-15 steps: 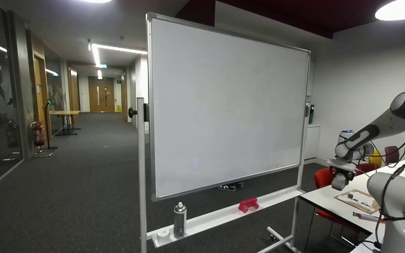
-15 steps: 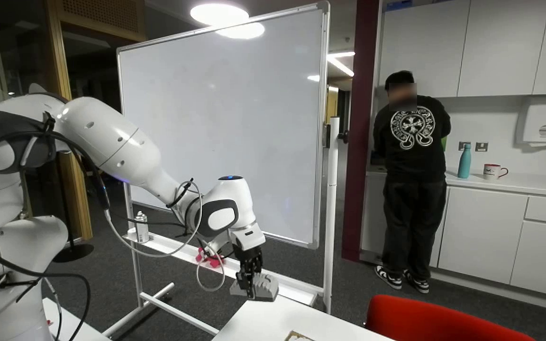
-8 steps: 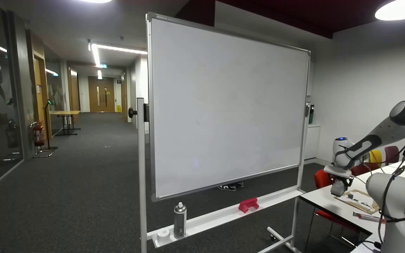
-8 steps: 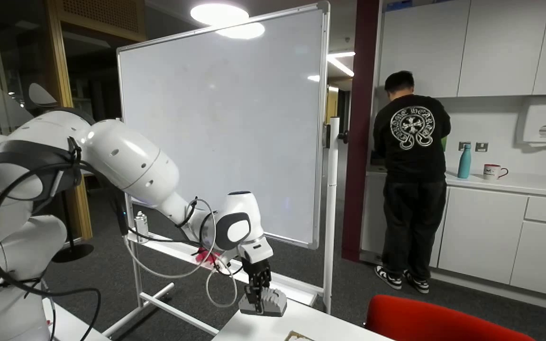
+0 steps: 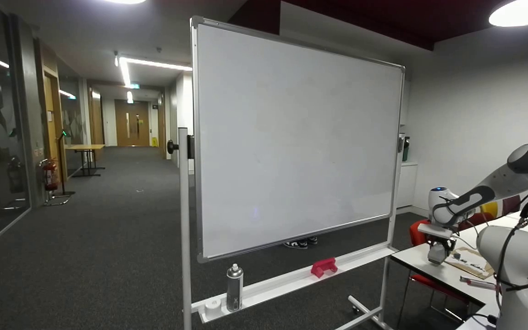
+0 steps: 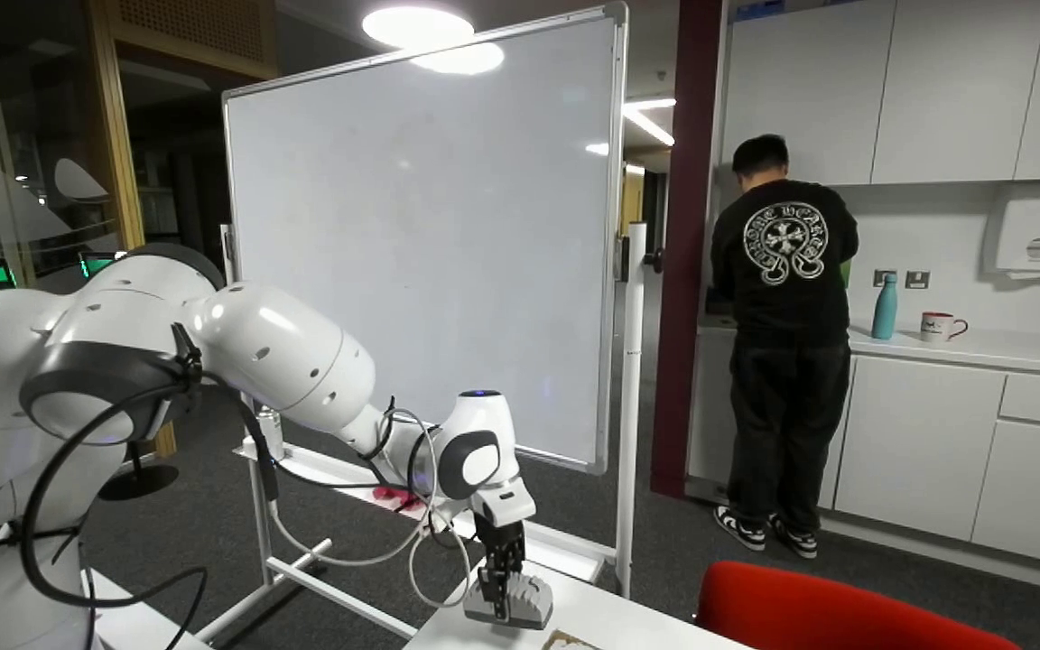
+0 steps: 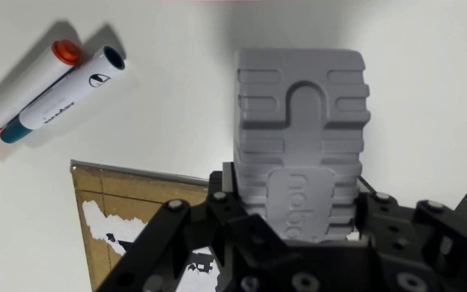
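Gripper point(image 7: 296, 184) tight around grey eraser point(image 7: 303, 134)

In an exterior view, the arm point(image 6: 290, 354) is extended from the left. The gripper point(image 7: 296, 182) is pointed down, its jaws clamped.

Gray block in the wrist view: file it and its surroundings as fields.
Held: gray ribbed block, lettered nobo
Grip: fingers closed against both its sides
Below: white table; contact unclear
Markers: orange-ended marker and teal-ended marker, lying side by side on the table
Also on table: brown panel with torn white paper
Background: white table top
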Action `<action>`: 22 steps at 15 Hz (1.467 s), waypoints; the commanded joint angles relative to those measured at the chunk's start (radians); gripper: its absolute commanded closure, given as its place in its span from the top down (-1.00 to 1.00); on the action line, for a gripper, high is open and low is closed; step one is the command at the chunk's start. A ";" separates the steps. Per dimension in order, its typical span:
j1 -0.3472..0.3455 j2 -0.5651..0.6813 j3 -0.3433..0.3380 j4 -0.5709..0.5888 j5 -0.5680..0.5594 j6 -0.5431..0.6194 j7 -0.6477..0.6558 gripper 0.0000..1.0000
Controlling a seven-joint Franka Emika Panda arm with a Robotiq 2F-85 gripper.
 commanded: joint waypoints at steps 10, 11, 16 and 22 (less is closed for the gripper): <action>-0.005 -0.093 0.055 0.065 -0.097 -0.074 0.021 1.00; -0.011 -0.087 0.059 0.057 -0.103 -0.070 0.023 1.00; -0.089 -0.014 0.102 -0.046 -0.144 -0.065 0.040 1.00; -0.274 0.069 0.245 -0.222 -0.193 -0.062 0.012 1.00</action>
